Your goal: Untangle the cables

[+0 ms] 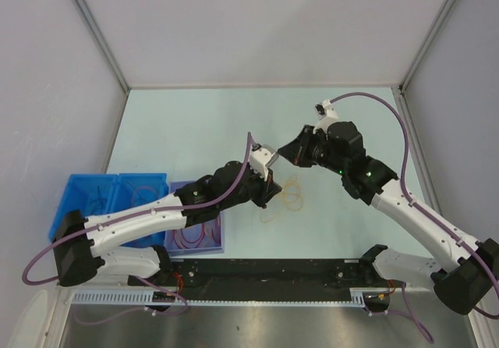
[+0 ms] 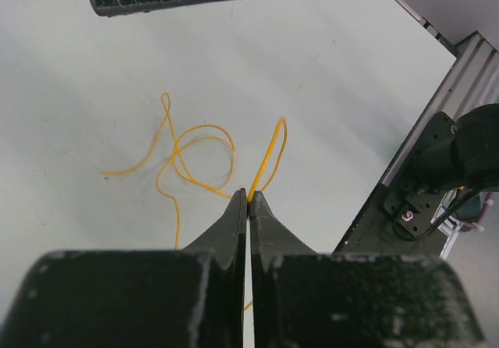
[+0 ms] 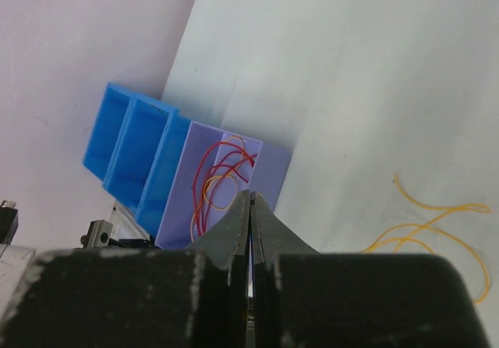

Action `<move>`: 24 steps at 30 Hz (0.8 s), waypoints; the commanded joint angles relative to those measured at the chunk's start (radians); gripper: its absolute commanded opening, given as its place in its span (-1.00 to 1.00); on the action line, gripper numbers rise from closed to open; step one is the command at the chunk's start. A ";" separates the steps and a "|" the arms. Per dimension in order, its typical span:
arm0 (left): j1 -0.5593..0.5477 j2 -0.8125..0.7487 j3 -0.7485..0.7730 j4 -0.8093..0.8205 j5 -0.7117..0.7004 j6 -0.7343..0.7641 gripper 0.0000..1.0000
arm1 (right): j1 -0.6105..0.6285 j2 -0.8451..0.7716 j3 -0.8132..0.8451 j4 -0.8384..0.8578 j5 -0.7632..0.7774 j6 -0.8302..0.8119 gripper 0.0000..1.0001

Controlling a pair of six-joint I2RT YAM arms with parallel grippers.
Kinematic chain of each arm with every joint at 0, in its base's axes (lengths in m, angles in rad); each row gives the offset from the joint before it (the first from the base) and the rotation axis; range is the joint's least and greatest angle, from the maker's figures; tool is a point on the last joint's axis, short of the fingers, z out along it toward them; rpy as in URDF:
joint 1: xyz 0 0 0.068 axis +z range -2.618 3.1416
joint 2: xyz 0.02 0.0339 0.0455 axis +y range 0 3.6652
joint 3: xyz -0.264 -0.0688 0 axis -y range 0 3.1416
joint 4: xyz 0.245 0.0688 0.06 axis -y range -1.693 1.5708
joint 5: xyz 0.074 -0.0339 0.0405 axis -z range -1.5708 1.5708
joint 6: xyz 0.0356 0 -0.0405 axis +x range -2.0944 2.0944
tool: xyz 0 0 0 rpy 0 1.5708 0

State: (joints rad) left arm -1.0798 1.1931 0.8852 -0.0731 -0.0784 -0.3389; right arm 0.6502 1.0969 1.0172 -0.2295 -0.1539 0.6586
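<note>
A tangle of thin yellow-orange cables (image 1: 290, 200) lies on the table in the middle. In the left wrist view the loops (image 2: 195, 149) spread just beyond my fingertips. My left gripper (image 1: 270, 194) (image 2: 249, 197) is shut on one yellow cable strand (image 2: 269, 153) that rises from between the tips. My right gripper (image 1: 285, 153) (image 3: 250, 197) is shut with nothing between its jaws, and it hovers just behind and right of the tangle. More red and yellow cables (image 3: 222, 176) lie in a purple bin (image 1: 220, 231). The yellow tangle also shows in the right wrist view (image 3: 429, 225).
Two blue bins (image 1: 86, 200) (image 1: 156, 188) stand beside the purple bin (image 3: 273, 165) at the near left; they also show in the right wrist view (image 3: 132, 141). A black rail (image 1: 273, 274) runs along the near edge. Grey walls enclose the table.
</note>
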 commanded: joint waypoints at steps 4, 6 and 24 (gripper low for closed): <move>-0.003 0.095 0.015 0.068 -0.032 -0.008 -0.91 | -0.012 0.030 0.020 -0.152 0.122 0.027 -1.00; -0.003 0.170 0.050 0.062 -0.063 0.001 -0.91 | -0.024 0.040 0.020 -0.211 0.139 0.027 -0.97; 0.050 0.442 0.221 -0.010 -0.215 0.000 0.87 | -0.066 -0.002 -0.039 -0.268 0.146 -0.034 -0.71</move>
State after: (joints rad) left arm -1.0393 1.6669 1.0859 -0.0864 -0.2146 -0.3389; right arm 0.5911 1.1179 0.9874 -0.4976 -0.0051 0.6502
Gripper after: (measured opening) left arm 0.893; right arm 0.144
